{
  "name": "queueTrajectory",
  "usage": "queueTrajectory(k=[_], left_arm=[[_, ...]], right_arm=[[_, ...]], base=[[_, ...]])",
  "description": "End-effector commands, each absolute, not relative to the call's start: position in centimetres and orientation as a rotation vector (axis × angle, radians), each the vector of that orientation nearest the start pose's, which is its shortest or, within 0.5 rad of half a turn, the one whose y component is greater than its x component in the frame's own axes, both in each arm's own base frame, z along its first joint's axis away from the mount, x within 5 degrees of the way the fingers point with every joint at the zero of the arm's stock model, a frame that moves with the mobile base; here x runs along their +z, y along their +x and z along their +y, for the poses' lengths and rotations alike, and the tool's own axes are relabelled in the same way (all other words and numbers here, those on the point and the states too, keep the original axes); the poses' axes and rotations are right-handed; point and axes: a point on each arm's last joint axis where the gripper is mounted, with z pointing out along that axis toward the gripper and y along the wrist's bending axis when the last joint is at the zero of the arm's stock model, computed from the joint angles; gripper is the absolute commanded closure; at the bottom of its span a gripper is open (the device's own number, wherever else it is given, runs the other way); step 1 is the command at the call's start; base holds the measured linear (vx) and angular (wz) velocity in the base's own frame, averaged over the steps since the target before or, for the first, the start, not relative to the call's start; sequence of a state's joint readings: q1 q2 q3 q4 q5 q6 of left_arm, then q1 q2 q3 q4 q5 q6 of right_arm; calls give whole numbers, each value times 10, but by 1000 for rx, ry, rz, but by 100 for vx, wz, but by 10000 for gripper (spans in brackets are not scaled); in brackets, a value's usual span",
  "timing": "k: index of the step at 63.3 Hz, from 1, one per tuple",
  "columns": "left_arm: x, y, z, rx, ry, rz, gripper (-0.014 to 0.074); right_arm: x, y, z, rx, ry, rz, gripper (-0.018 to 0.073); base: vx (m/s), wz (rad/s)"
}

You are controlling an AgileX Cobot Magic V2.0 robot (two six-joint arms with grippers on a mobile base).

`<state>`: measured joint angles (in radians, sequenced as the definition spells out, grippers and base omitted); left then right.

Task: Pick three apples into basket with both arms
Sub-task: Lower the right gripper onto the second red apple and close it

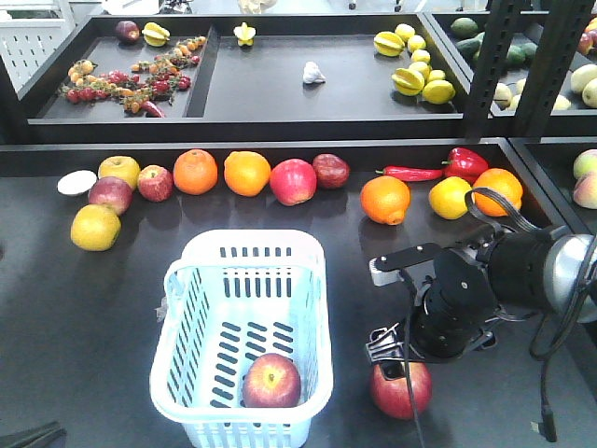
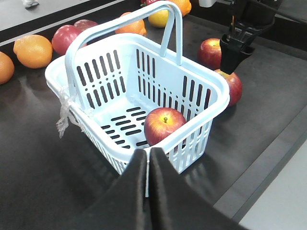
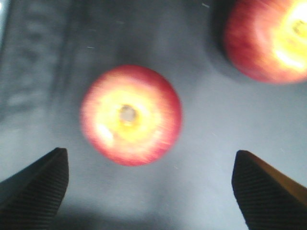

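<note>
Ok, dark surface (image 1: 84,308) carried the basket (image 1: 175,345), upright, handle raised, left of the right arm (image 1: 508,266). Right end effector (image 3: 149,153) pointed down with jaws wide open, gripping nothing, hovering over the first apple (image 3: 130,115) on the surface just right of the basket. Left end effector (image 2: 147,153) was closed on nothing, to the left of the basket's near corner. The second apple (image 2: 210,51) lay near the first. The third apple (image 1: 271,380) sat inside the basket, against an end wall.

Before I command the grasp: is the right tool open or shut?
Open. In the right wrist view the right tool has its fingertips wide apart, the apple on the table beyond them untouched.
</note>
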<state>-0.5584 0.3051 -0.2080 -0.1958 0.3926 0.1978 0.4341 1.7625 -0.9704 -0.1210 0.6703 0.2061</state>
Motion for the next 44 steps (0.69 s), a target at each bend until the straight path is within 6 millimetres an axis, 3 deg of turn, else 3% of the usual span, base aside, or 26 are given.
queueTrajectory(k=[1,27,44], left_arm=[[244,65,-48,-453,561,1817,602],[244,65,-48,-453,561,1817,602],[244,65,-48,-453,561,1817,602]], right_arm=[[178,296,131,43,-521,2781,-95],[178,298,133,30,-748,2703,-95],[158,300,134,10,-812,2750,-95]], base=[[0,0],[0,0],[0,0]])
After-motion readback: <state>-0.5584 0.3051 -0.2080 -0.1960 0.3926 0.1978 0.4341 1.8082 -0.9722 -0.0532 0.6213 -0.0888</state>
